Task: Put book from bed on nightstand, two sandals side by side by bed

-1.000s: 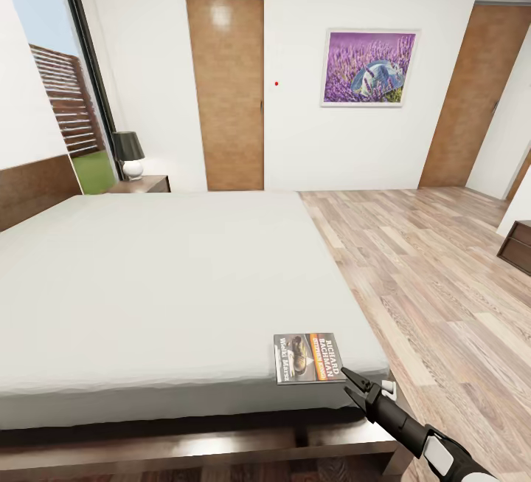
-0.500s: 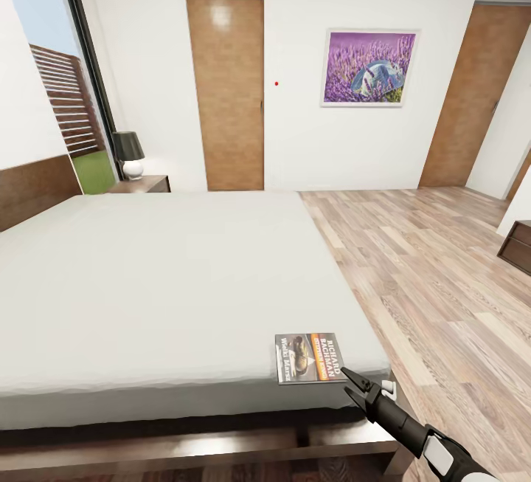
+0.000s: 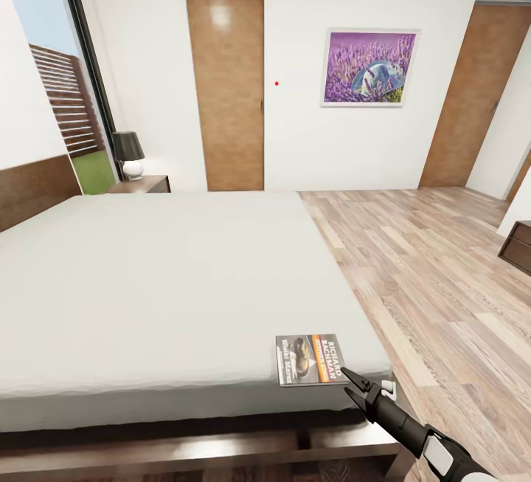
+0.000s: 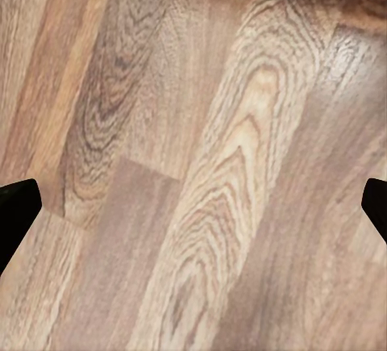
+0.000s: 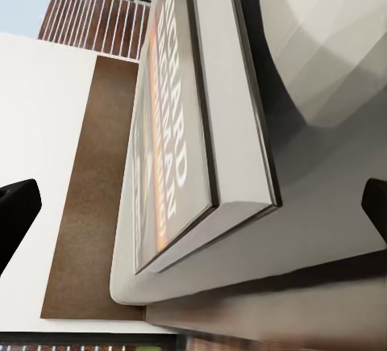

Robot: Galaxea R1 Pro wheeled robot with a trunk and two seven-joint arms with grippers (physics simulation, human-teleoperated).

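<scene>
At far left, a tall black-framed window (image 3: 44, 61) and, below it, the dark brown headboard (image 3: 33, 188). Next to that, a nightstand (image 3: 144, 184) with a small black-shaded lamp (image 3: 129, 153) on top. Then the bed (image 3: 147, 283), wide and low, with plain light-grey mattress. Near its front right corner, flat on the mattress, the book (image 3: 310, 359), cover up. Just beside the book's right edge, the right gripper (image 3: 348, 383), fingers spread apart, tips at the mattress corner, close to the book but not closed on it. Behind, two brown doors and a purple picture (image 3: 370, 68). In the left wrist view, the left gripper (image 4: 193, 206) wide open above the wood-plank floor (image 4: 201, 149), holding nothing.
</scene>
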